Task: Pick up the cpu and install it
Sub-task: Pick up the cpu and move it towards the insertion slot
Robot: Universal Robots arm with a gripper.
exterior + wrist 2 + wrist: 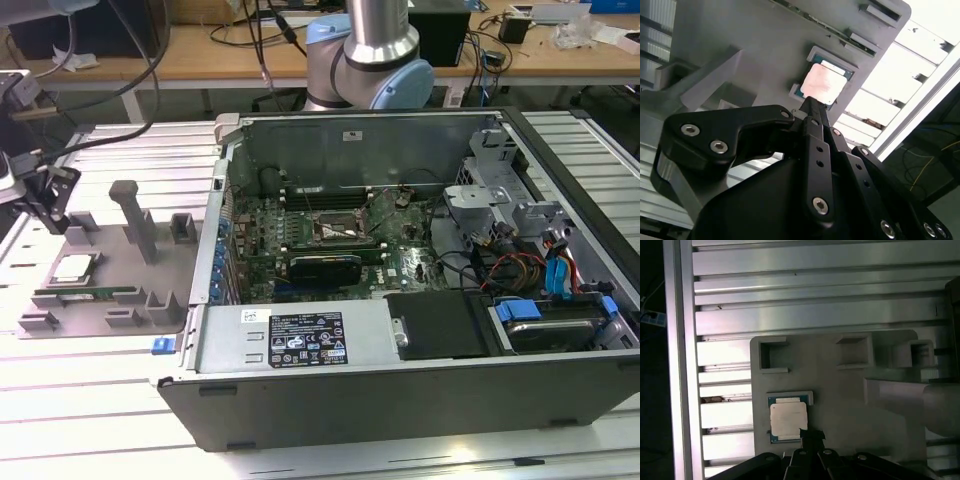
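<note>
The cpu (75, 266) is a small flat square chip with a silver top, lying in a recess of the grey holder tray (105, 250) at the exterior view's left. Both wrist views show the cpu (822, 82) (786, 421) seated in its raised frame. My gripper (52, 218) hangs just above the tray, a little off the chip's edge. Its black fingertips (810, 104) (810, 433) are pressed together, shut on nothing and close to the chip's corner. The square socket frame (337, 232) sits on the green board inside the open computer case.
A long green memory stick (85, 293) lies in the tray beside the cpu. Grey posts (130, 215) rise from the tray. The open computer case (400, 390) fills the middle, with cables and drive bays at the exterior view's right. The arm's base (375, 60) stands behind it.
</note>
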